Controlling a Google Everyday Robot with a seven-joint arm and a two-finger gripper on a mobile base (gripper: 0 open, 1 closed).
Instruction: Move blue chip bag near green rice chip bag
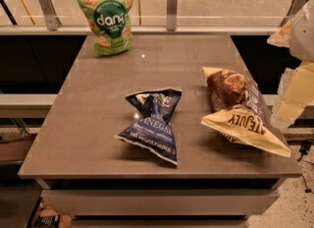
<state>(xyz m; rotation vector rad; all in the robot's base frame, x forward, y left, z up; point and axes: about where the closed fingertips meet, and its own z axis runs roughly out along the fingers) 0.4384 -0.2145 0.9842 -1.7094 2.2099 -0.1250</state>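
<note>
The blue chip bag [153, 124] lies flat on the grey table [83, 124], a little toward 6 o'clock from the table's centre. The green rice chip bag [106, 18] stands upright at the far 11 o'clock corner, well apart from it. A cream-yellow and brown bag [243, 114] lies at 3 o'clock of the blue one, near but not touching.

The gripper [293, 94] hangs off the table's 3 o'clock edge, beyond the cream bag and clear of everything; whether it is wide or narrow cannot be told.

The blue bag looks light, soft and crinkly, with slick foil that will likely slide or buckle under a loose hold. Its 2 puffed ends probably hold air and brittle chips, so squeezing there risks crushing. The pinched waist in the middle seems the best place to take hold: narrow, gathered, and stiff enough to carry the bag toward 11 o'clock without much sag.
</note>
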